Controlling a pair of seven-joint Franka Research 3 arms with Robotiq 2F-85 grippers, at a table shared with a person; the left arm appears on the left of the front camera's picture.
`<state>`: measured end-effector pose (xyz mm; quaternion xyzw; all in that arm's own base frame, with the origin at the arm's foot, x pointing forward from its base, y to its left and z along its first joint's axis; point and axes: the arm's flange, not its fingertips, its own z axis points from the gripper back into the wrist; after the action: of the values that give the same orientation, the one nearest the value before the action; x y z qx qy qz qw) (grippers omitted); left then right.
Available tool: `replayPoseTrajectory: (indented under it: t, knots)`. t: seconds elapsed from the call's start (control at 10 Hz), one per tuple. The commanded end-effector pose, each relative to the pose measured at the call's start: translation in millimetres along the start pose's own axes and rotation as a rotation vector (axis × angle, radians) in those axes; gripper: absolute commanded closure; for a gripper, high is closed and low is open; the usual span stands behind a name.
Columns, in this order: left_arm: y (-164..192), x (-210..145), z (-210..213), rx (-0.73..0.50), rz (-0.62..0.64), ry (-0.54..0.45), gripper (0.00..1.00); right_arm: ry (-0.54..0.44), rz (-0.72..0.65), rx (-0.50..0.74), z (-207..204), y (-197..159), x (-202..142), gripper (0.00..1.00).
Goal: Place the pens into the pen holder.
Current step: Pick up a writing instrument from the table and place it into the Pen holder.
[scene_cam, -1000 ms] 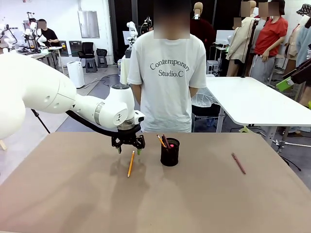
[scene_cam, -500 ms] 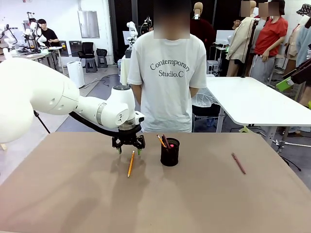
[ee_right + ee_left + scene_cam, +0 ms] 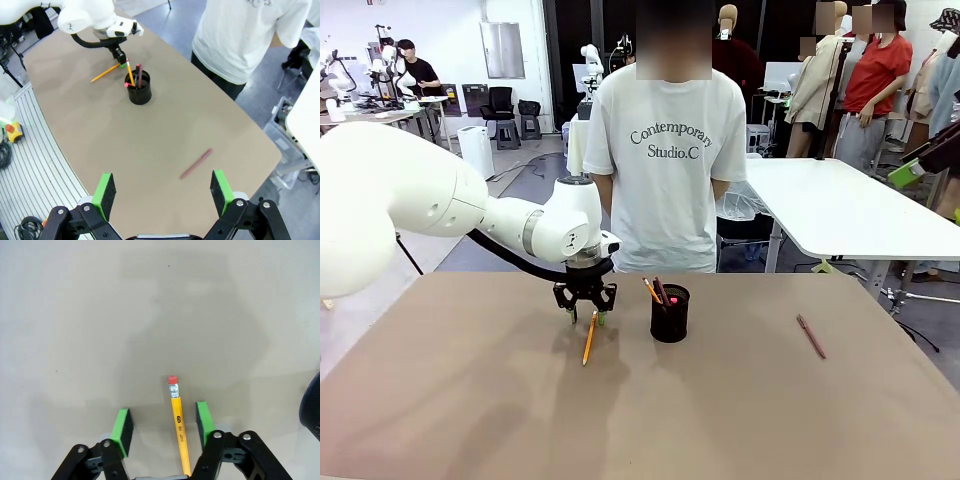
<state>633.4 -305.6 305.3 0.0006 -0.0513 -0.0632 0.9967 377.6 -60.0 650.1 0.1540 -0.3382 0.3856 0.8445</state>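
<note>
A yellow-orange pencil [image 3: 589, 338] [image 3: 178, 425] lies flat on the table, eraser end pointing away from me in the left wrist view. My left gripper [image 3: 586, 318] [image 3: 162, 422] is down at the table and straddles the pencil's far end. Its green pads stand apart; the pencil lies nearer one pad, with a gap on both sides. The black mesh pen holder [image 3: 670, 315] [image 3: 139, 92] stands just right of it and holds a yellow pencil and a pen with a red end. A dark maroon pen [image 3: 811, 337] [image 3: 196, 163] lies alone at the right. My right gripper [image 3: 163, 190] hangs open high above the table.
A person in a white T-shirt [image 3: 665, 150] stands at the far edge of the brown table [image 3: 720, 420], hands behind the back. The pen holder's rim [image 3: 312, 407] shows close beside my left gripper. A white table [image 3: 840, 210] stands behind at the right.
My left gripper has sunk a little onto the pencil's far end and its fingers have drawn closer together. The pencil, pen holder and maroon pen have stayed in place.
</note>
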Motion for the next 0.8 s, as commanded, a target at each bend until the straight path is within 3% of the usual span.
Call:
replayPoseTrajectory:
  t: [0.0, 0.1, 0.7]
  knots:
    - [0.2, 2.9, -3.3, 0.006, 0.014, 0.023, 0.88, -0.004, 0.003, 0.002, 0.7, 0.3, 0.8, 0.00]
    - [0.8, 3.0, -3.0, 0.010, 0.013, 0.026, 1.00, -0.004, 0.003, 0.002, 0.7, 0.3, 0.8, 0.00]
    - [-2.6, -4.1, -0.1, 0.008, -0.054, 0.082, 1.00, -0.004, 0.003, 0.002, 0.7, 0.3, 0.8, 0.00]
